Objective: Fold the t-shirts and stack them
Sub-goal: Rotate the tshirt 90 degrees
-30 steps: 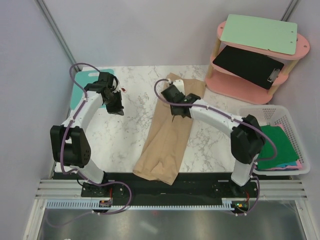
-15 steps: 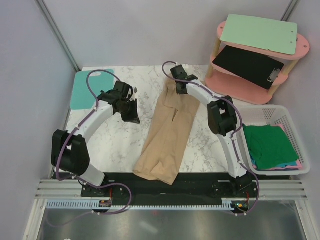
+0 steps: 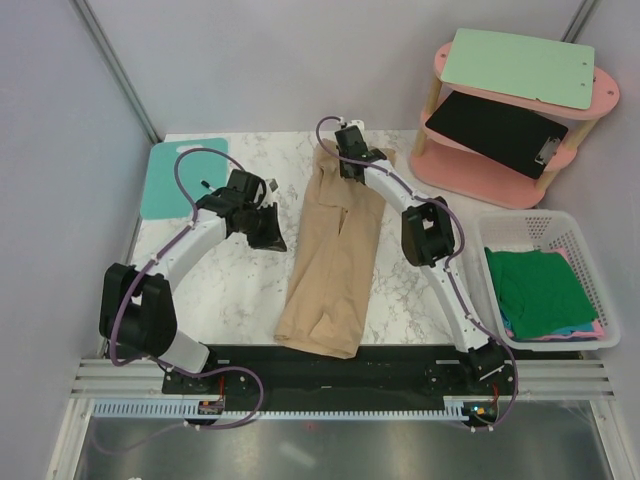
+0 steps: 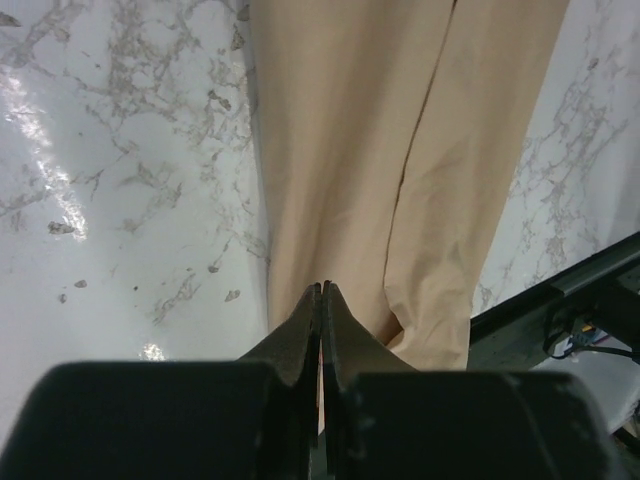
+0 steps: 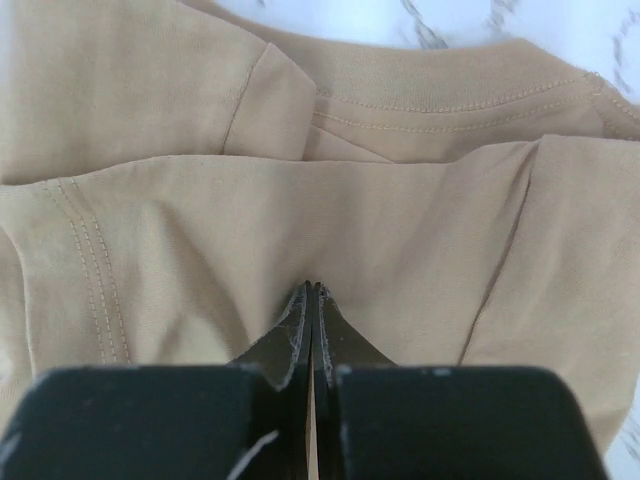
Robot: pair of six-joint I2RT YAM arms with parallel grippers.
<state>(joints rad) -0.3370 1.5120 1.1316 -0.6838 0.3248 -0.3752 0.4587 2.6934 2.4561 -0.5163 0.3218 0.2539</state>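
Note:
A tan t-shirt (image 3: 335,260), folded lengthwise into a long strip, lies on the marble table from the far middle to the near edge. It also shows in the left wrist view (image 4: 400,120) and the right wrist view (image 5: 400,220). My right gripper (image 3: 345,168) is at the shirt's far collar end. Its jaws (image 5: 313,287) are shut, with the fabric puckered at the tips. My left gripper (image 3: 272,238) is shut and empty, just left of the shirt's left edge (image 4: 321,286).
A white basket (image 3: 600,250) at the right holds green t-shirts (image 3: 535,290). A pink shelf (image 3: 510,110) with clipboards stands at the back right. A teal mat (image 3: 175,180) lies at the back left. A black rail (image 4: 580,290) runs along the table's near edge.
My right gripper went from mid-shirt to the collar end, then shifted left, and the shirt's far end moved left with it. My left gripper came right, closer to the shirt.

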